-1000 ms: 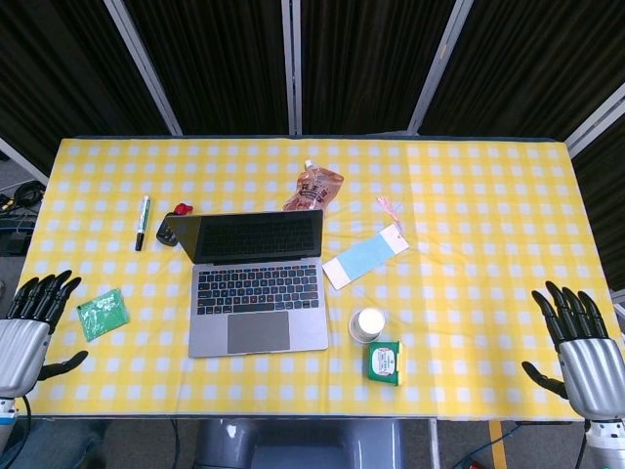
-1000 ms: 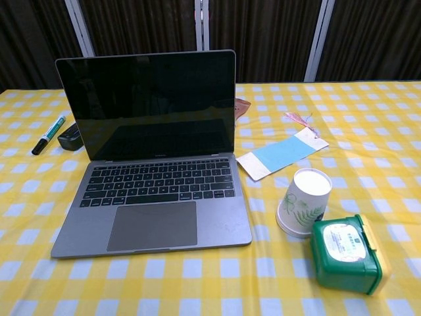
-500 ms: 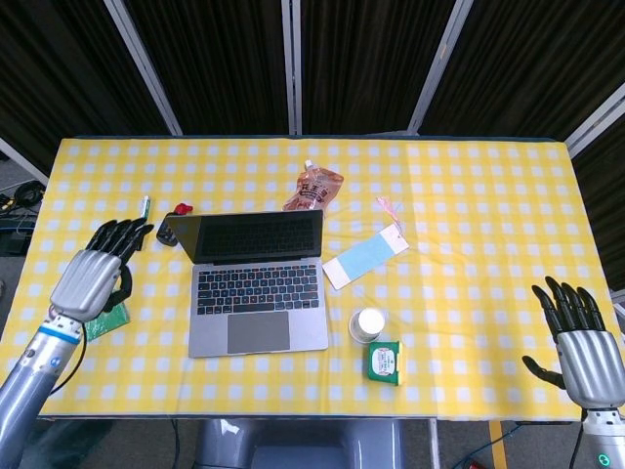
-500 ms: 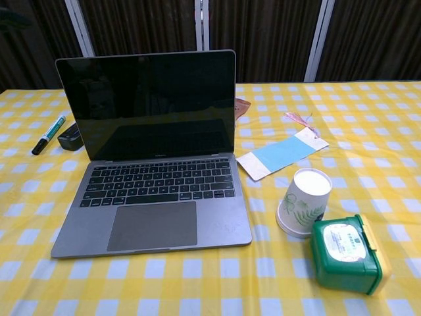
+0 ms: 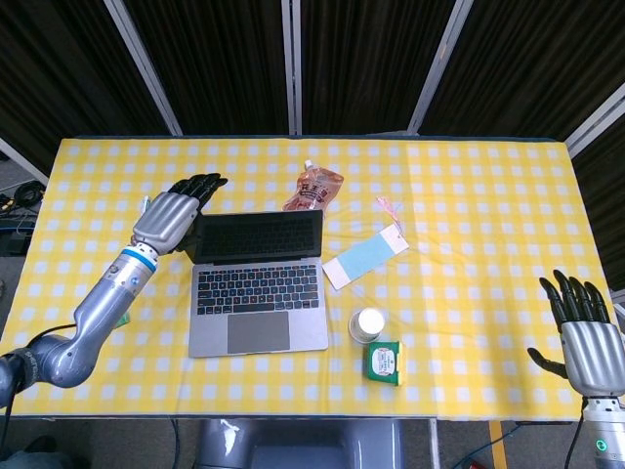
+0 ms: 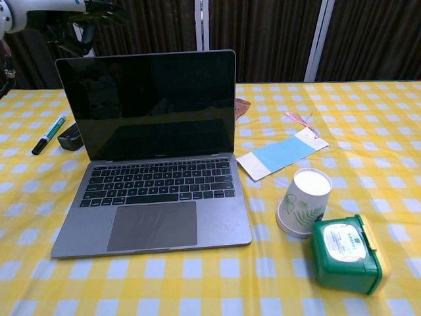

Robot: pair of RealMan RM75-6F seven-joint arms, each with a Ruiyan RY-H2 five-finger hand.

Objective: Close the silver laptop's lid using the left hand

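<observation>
The silver laptop (image 5: 256, 283) (image 6: 154, 178) stands open on the yellow checked table, its dark screen upright. My left hand (image 5: 173, 213) hovers above the lid's upper left corner, fingers stretched out and close together, holding nothing. In the chest view only part of the left hand (image 6: 85, 16) shows at the top left, behind the screen's edge. My right hand (image 5: 583, 327) hangs open off the table's front right corner, far from the laptop.
A paper cup (image 5: 367, 323) and a green box (image 5: 385, 362) sit right of the laptop. A blue card (image 5: 364, 258) lies beside the screen and a pouch (image 5: 314, 187) behind it. In the chest view a marker (image 6: 49, 135) and a small black object (image 6: 69, 138) lie left of the lid.
My left arm swung up from the table's left edge toward the laptop, and the hand now hovers over the lid's upper left corner. The right hand sank slightly.
</observation>
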